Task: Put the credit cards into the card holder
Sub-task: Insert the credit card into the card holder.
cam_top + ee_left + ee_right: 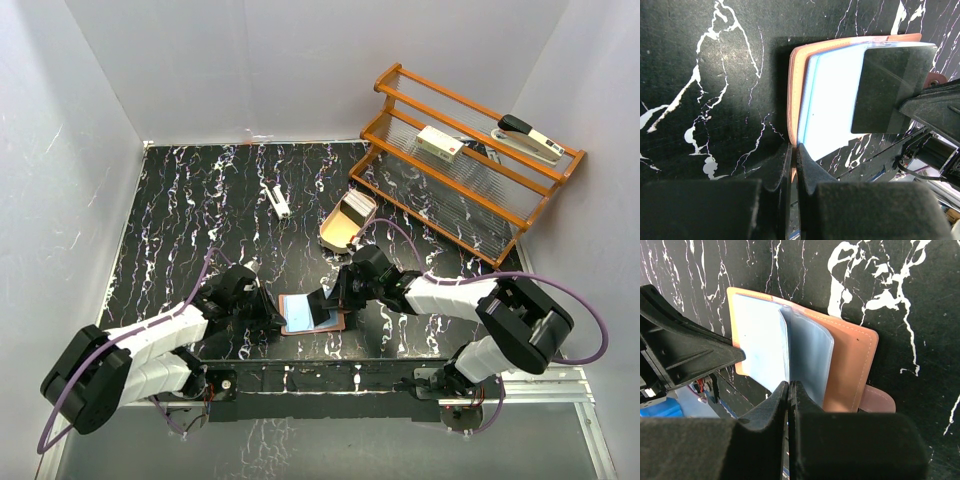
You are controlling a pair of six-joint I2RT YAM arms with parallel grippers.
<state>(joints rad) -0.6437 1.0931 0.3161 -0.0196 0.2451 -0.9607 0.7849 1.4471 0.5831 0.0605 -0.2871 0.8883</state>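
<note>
Both shut | right claw (790, 385) holds, seemingly, a leaf of the open salmon leather card holder (850, 355) | left claw (794, 150) nips its edge

Both arms reach low toward each other (wrists nearly meeting); left fingers (774, 169) and right fingers (773, 402) pinched closed.

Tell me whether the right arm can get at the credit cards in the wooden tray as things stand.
Probably yes, once it lets go. The credit cards sit in the wooden tray just beyond the right gripper, nothing between. But that gripper is shut on a leaf of the card holder.
</note>
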